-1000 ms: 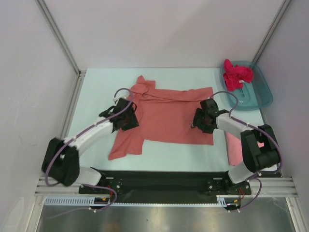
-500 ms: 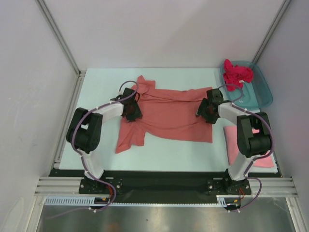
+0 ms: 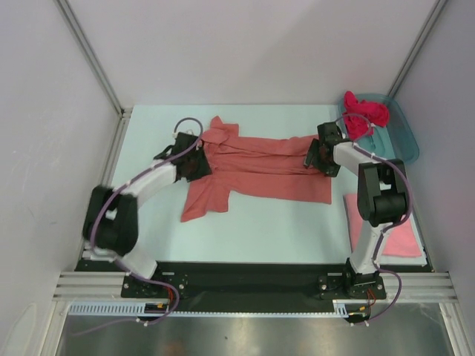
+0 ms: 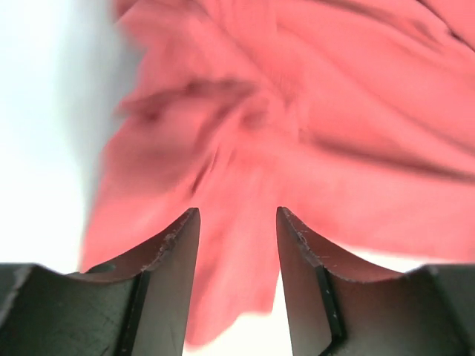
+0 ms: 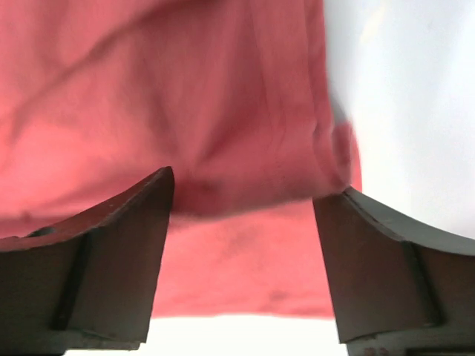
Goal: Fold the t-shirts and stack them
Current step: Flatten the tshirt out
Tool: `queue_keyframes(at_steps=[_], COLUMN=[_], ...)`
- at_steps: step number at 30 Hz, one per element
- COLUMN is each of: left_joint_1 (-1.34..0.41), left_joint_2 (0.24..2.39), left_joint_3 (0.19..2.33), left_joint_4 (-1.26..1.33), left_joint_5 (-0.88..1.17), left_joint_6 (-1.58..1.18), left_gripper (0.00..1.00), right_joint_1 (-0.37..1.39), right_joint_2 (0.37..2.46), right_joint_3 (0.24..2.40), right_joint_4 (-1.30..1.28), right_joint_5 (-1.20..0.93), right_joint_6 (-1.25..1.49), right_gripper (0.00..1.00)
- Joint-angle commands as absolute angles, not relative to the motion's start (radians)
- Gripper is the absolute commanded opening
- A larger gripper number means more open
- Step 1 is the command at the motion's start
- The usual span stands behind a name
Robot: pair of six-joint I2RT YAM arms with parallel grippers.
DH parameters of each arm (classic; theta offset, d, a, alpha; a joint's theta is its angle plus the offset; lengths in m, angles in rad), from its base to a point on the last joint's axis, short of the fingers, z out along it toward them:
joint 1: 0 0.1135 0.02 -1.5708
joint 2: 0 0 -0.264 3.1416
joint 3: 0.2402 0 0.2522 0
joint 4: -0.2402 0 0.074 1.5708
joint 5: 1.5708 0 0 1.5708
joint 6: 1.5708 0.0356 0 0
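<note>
Salmon t-shirt (image 3: 260, 178) lies half-folded on tabletop (image 3: 282, 230), left of teal tub (image 3: 397, 148). Left fingers (image 4: 174, 252) narrowly parted, right fingers (image 5: 119, 245) wide, neither pinching cloth. Soft, light, floppy: pinch doubled edge at both ends.

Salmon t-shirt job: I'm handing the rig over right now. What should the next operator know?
Left hand: open, over the sleeve end of the salmon cloth t-shirt.
Right hand: open, over its hem end.
Done: light pink t-shirt lies flat, seemingly folded, near right.
Salmon shirt lies rumpled mid-table; bright magenta t-shirt is bunched in the teal plastic tub.
Left: fold and stack salmon, then magenta.
</note>
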State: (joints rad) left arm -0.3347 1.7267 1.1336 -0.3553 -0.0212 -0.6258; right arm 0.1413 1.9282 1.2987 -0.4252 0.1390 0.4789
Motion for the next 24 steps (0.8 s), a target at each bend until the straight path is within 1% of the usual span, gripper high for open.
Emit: queue_keyframes(at_steps=[1, 3, 6, 7, 11, 13, 18, 19, 22, 24], left_joint_1=[-0.328, -0.33, -0.336, -0.339, -0.397, -0.459, -0.479, -0.479, -0.477, -0.477], left_joint_2=[1.449, 1.303, 1.172, 1.158, 1.131, 1.129, 1.175, 1.181, 1.213, 1.23], left_joint_3=[1.008, 0.919, 0.827, 0.806, 0.735, 0.697, 0.64, 0.631, 0.603, 0.6], left_joint_4=[-0.399, -0.445, -0.497, -0.527, -0.595, -0.597, -0.581, -0.575, -0.551, -0.526], left_joint_5=[-0.092, -0.115, -0.172, -0.187, -0.268, -0.354, -0.379, -0.409, -0.44, -0.422], left_joint_6=[-0.54, -0.519, -0.514, -0.521, -0.594, -0.632, -0.68, -0.678, -0.664, -0.655], left_gripper=[0.52, 0.51, 0.5, 0.49, 0.48, 0.49, 0.47, 0.47, 0.43, 0.41], right_joint_1=[0.187, 0.204, 0.239, 0.248, 0.275, 0.282, 0.295, 0.299, 0.305, 0.308], right_joint_2=[1.812, 1.746, 1.66, 1.64, 1.543, 1.494, 1.419, 1.393, 1.339, 1.316], right_joint_3=[1.299, 1.278, 1.237, 1.226, 1.169, 1.14, 1.112, 1.109, 1.089, 1.075], right_joint_4=[-0.492, -0.494, -0.482, -0.474, -0.445, -0.431, -0.44, -0.451, -0.454, -0.45], right_joint_5=[0.186, 0.158, 0.111, 0.091, 0.032, 0.009, -0.035, -0.038, -0.055, -0.054], right_joint_6=[0.425, 0.408, 0.374, 0.37, 0.37, 0.377, 0.37, 0.37, 0.365, 0.362], right_gripper=[0.8, 0.85, 0.91, 0.92, 0.92, 0.93, 0.93, 0.93, 0.93, 0.93])
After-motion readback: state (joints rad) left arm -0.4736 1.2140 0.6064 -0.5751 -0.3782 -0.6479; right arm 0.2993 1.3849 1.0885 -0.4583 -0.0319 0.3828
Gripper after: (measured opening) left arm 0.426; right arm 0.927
